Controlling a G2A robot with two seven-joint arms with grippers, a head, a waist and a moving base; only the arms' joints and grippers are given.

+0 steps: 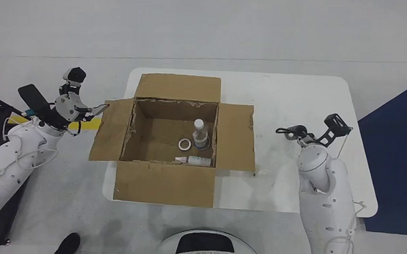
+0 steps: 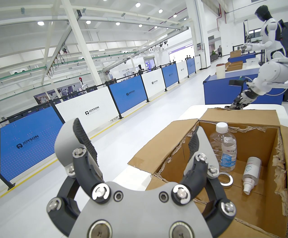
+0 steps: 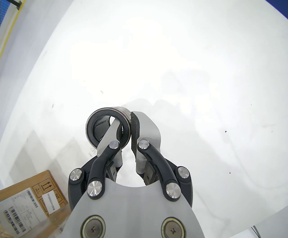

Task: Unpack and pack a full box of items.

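Evidently packing, the right gripper [image 3: 124,122] pinches a bearing [image 3: 89,127] by its wall over the table [image 3: 180,67]. The left gripper [image 2: 137,127] hangs open beside the box [image 2: 254,139].

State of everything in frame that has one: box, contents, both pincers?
cardboard box: open, four flaps out.
water bottle: upright in box, capped.
spray bottle: on its side in box.
metal ring: flat on box floor.
linear bearing: gripped, outside the box.
left pincer: open, empty.
right pincer: shut on linear bearing, one finger in its bore.

Open box [image 1: 163,183] on table [image 1: 294,97] — bottle [image 1: 200,135] upright inside.
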